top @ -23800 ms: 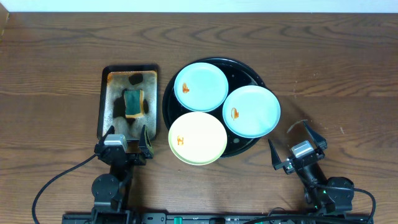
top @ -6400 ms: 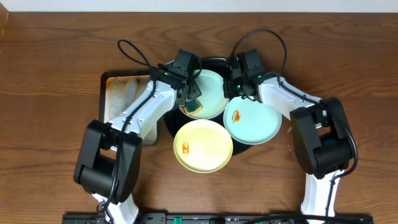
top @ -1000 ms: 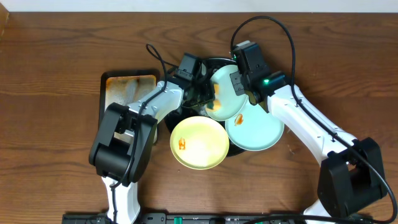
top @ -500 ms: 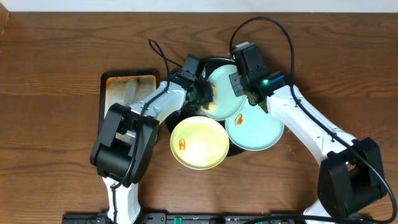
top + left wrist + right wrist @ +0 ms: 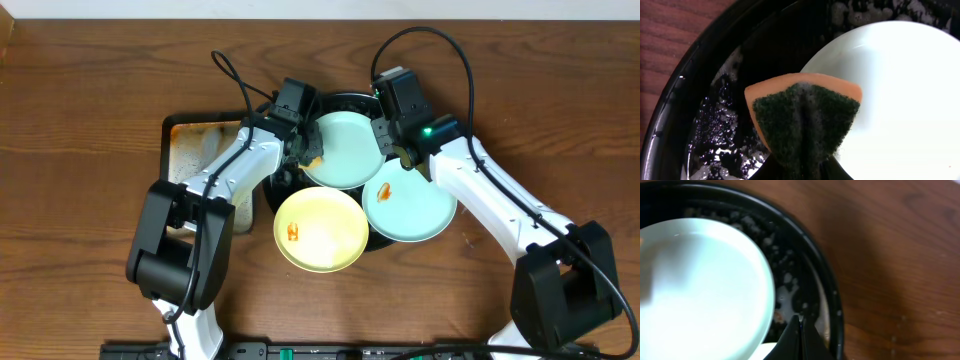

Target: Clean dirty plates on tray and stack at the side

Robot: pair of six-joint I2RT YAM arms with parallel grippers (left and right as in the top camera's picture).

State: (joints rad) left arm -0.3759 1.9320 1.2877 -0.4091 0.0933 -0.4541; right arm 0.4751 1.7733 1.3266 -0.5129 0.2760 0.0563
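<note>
back mint-blue plate (image 5: 345, 150) lay flat in the black tray (image 5: 710, 100), no smear visible on its face. second mint-blue plate (image 5: 412, 208) sat front right, with an orange smear (image 5: 384, 190) near its left edge. yellow plate (image 5: 320, 228) sat at the front, smear (image 5: 292, 232) on its left side. all three plates overlapped; stacking order was unclear. white foam flecks (image 5: 722, 150) dotted the tray floor. left gripper (image 5: 308, 152) pinched an orange sponge (image 5: 805, 125), green scouring face up, at the back plate's left rim. right gripper (image 5: 800, 330) had its fingers pressed together, empty, just beside that plate's right rim. small rusty tray (image 5: 195, 150) lay to the left on the wooden table (image 5: 100, 80).
</note>
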